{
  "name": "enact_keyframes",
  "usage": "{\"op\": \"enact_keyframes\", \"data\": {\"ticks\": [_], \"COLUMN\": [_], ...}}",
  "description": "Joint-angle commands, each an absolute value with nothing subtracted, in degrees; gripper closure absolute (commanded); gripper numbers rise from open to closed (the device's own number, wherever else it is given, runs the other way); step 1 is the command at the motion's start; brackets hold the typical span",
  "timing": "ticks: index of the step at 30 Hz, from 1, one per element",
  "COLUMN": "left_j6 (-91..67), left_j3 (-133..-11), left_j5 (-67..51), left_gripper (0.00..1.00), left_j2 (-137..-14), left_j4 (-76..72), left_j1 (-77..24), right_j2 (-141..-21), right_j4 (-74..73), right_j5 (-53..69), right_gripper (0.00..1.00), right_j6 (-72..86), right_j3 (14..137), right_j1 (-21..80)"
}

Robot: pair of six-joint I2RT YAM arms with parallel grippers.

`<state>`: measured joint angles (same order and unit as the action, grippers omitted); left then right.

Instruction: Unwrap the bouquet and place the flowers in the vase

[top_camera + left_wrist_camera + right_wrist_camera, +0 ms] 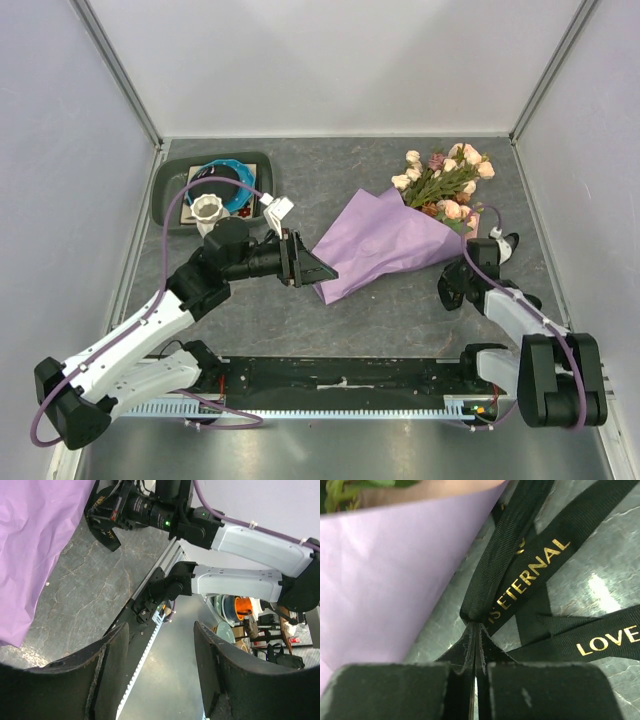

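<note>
The right gripper [475, 647] is closed, its two dark pads pinched on the black ribbon [520, 555], which loops up from the pads. Only the right wrist view shows this grip and the gold words "ETERNAL" and "LOVE" on the ribbon tails lying on the table [600, 585]. The lilac paper [390, 580] fills the left of that frame, just beside the ribbon.

The left gripper [318, 270] is open and holds nothing. In the left wrist view its fingers [107, 675] stand apart over the table's front edge, and the paper takes up the upper left. That view also catches the right gripper [105, 522] low on the table beside the paper's edge.

From above, the bouquet [385, 240] lies flat in the middle of the table. Its long axis runs diagonally from a narrow tip at lower left to the flowers [445, 180] at upper right, so the heads point to the far right corner. The left gripper sits just left of the narrow tip and points at it. The right gripper [448, 293] is below the bouquet's wide end, at centre right. The vase [210, 210] stands upright on a dark tray [165, 195] at upper left, beside a blue ring [232, 170] and well apart from the bouquet.
</note>
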<state>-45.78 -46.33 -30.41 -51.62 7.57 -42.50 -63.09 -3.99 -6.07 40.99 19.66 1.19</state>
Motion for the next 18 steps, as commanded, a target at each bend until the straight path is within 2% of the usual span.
{"op": "enact_keyframes", "data": {"ticks": [1,5,9,13,18], "left_j6": [-42.4,-40.5,-38.8,-37.4,-36.4], "left_j3": [-45.8,-47.1,-47.9,-48.1,-48.0], "left_j5": [-32.0,-32.0,-33.1,-33.9,-35.7], "left_gripper": [0.38,0.38,0.37,0.37,0.37], "left_j2": [-50.6,-50.3,-50.4,-49.7,-48.7], "left_j4": [7.4,8.7,9.4,10.8,12.0], "left_j1": [-42.7,-42.7,-42.6,-42.6,-42.6], "right_j2": [-67.9,-76.7,-79.8,-76.7,-67.3], "right_j4": [-4.4,-7.4,-14.9,-20.8,-28.2], "right_j5": [-9.7,-9.8,-12.2,-16.2,-18.8], "right_gripper": [1.0,1.0,1.0,1.0,1.0], "right_j6": [51.7,55.8,57.9,57.7,53.4], "right_j3": [21.6,23.8,25.7,25.8,26.1], "right_j1": [-2.4,-5.6,-9.9,-17.2,-25.2]}}
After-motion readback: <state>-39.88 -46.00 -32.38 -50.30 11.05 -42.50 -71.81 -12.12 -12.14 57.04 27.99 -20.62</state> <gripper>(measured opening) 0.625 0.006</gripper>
